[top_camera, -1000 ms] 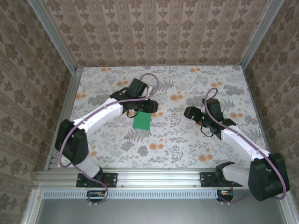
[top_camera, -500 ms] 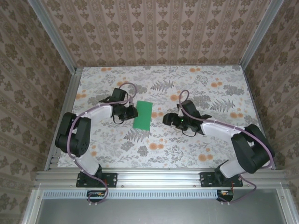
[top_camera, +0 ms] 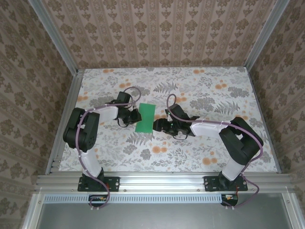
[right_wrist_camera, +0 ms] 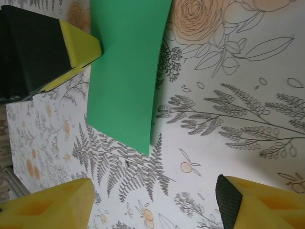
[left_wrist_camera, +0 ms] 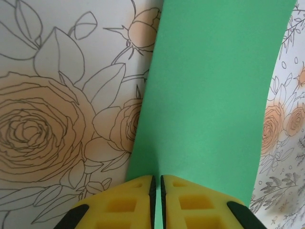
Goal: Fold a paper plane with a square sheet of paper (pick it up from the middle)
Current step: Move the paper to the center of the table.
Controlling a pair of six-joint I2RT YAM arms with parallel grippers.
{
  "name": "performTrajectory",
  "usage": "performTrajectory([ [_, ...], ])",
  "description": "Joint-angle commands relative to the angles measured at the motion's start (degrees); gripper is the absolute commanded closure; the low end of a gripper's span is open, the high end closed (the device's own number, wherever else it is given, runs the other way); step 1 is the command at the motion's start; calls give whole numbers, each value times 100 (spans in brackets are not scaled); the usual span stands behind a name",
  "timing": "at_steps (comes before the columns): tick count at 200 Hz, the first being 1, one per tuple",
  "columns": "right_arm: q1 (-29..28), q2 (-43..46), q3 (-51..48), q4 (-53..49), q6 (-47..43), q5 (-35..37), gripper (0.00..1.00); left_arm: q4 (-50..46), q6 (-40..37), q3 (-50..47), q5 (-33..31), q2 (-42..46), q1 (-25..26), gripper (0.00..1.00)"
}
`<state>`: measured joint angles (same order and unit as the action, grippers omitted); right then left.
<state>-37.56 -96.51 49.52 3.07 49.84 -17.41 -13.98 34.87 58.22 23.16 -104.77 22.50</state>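
Mid-frame in the top view, the left gripper (top_camera: 135, 116) pinches the green paper (top_camera: 145, 118) by its left edge, jaws nearly together. The right gripper (top_camera: 157, 126) stands open beside its lower right.

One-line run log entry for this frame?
green paper: folded rectangle on table | left gripper: shut on its left edge | right gripper: open, facing its right edge

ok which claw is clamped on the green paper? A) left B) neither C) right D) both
A: the left claw has its yellow fingers pressed together on the edge of the green paper, while the right claw stands open beside it.
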Motion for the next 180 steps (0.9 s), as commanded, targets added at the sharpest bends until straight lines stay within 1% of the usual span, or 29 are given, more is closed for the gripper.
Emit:
performTrajectory([
  [1, -23, -38, 115, -159, 300, 81, 30, -192, 520, -87, -123, -61, 115, 85],
  [29, -108, -53, 76, -261, 644, 150, 32, -239, 1113, -303, -173, -18, 330, 85],
  [66, -252, -156, 25, -222, 898, 148, 34, -235, 1588, -555, -256, 133, 333, 86],
  [106, -253, -459, 147, -42, 1022, 42, 38, -361, 1615, -611, -311, 281, 330, 86],
  [139, -252, -704, 265, 469, 1068, -118, 47, -325, 1629, -628, -270, 221, 329, 86],
  [153, -252, -816, 383, 428, 1041, -122, 49, -315, 1619, -619, -250, 188, 333, 86],
  [180, -252, -1006, 565, 210, 1019, -132, 50, -304, 1610, -626, -233, 168, 334, 86],
])
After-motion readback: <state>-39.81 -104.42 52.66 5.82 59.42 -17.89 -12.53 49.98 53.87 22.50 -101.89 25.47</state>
